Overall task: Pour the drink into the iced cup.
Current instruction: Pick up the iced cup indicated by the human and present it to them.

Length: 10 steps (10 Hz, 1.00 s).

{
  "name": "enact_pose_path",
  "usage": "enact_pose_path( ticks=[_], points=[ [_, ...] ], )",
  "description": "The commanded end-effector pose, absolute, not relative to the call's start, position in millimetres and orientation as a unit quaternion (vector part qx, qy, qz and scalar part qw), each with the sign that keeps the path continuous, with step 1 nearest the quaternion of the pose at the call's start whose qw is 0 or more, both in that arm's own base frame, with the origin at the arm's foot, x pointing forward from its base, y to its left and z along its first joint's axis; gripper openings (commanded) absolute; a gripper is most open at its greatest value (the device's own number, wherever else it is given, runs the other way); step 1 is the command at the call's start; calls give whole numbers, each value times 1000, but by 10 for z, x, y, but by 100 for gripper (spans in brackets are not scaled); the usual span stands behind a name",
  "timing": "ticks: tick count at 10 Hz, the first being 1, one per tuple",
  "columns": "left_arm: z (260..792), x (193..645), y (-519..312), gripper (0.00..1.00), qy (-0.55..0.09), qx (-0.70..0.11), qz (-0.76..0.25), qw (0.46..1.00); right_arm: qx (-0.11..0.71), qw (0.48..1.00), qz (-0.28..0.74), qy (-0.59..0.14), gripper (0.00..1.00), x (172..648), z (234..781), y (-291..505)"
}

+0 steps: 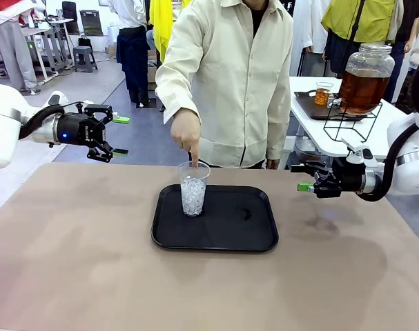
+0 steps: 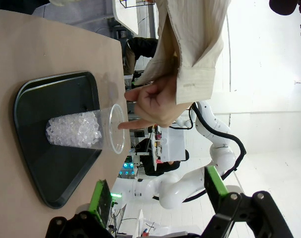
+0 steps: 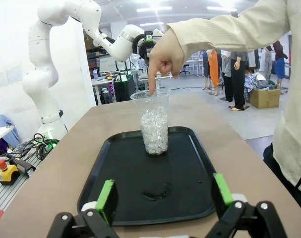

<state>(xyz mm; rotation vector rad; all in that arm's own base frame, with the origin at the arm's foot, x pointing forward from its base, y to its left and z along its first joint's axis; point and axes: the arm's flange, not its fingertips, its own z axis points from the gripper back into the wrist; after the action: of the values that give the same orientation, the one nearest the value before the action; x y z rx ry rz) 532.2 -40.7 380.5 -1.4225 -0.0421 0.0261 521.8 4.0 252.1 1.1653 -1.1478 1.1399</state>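
Observation:
The iced cup (image 1: pixel 193 187), clear plastic and mostly full of ice, stands upright at the left of a black tray (image 1: pixel 219 243). A person's hand (image 1: pixel 186 134) points a finger down at its rim. The drink (image 1: pixel 362 89), amber liquid in a big glass jar with a silvery lid, sits on a wire stand on the far right table. My left gripper (image 1: pixel 119 136) hovers open, left of the cup. My right gripper (image 1: pixel 300 176) hovers open, right of the tray. The cup (image 2: pixel 83 131) lies ahead of the left gripper (image 2: pixel 157 191), and the cup (image 3: pixel 154 121) stands ahead of the right gripper (image 3: pixel 165 196).
A small glass (image 1: pixel 324 93) of amber liquid stands on a dark tray beside the jar. The person stands at the table's far edge behind the tray. The tray's right half holds a small wet smear (image 1: pixel 245 215). Bare brown tabletop (image 1: pixel 71 262) surrounds the tray.

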Motion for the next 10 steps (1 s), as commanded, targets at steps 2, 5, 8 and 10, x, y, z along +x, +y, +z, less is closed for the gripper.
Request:
enact_pose_path(
  ticks=[2,5,8,10],
  points=[
    [3830,5320,-409,100,-20,-655,19,755,490,542,481,-484,100,5226,2541,45],
    [3833,5317,-416,100,-86,-646,-81,754,490,542,481,-484,100,5226,2541,45],
    [3834,5220,-429,100,-203,-605,-189,746,490,542,481,-484,100,5226,2541,45],
    [3820,5175,-459,100,-222,-587,-238,741,490,542,481,-484,100,5226,2541,45]
  ],
)
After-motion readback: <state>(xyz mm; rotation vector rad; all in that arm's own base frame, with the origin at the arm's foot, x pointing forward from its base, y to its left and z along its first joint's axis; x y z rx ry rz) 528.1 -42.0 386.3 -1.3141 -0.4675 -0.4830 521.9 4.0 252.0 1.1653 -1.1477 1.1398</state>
